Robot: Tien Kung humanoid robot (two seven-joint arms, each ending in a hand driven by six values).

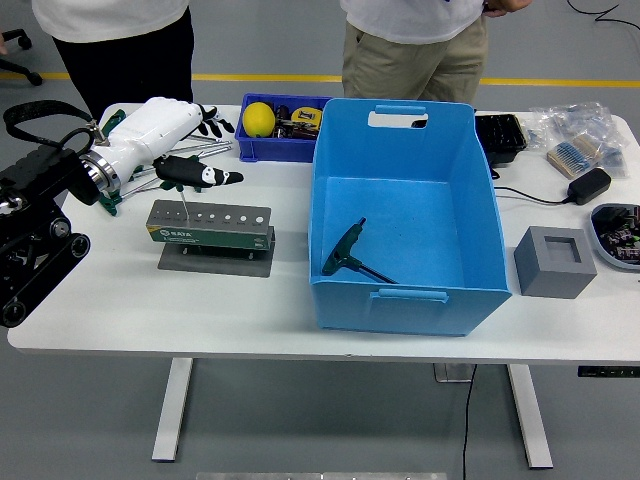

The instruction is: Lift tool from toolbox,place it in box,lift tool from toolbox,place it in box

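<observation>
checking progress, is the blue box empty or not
Not empty: one green T-handle tool lies on the floor of the blue box.

I see a white tabletop (250, 300) carrying a bright blue box (405, 215) with a dark green T-handle hex key (352, 255) inside. The tool holder (210, 225) is grey-green on a grey base. My left robot hand (165, 135) is white with black fingers (205, 176). A yellow ball (259, 118) sits in a darker blue bin (262, 148); a grey block (555, 261) stands to the right.
</observation>
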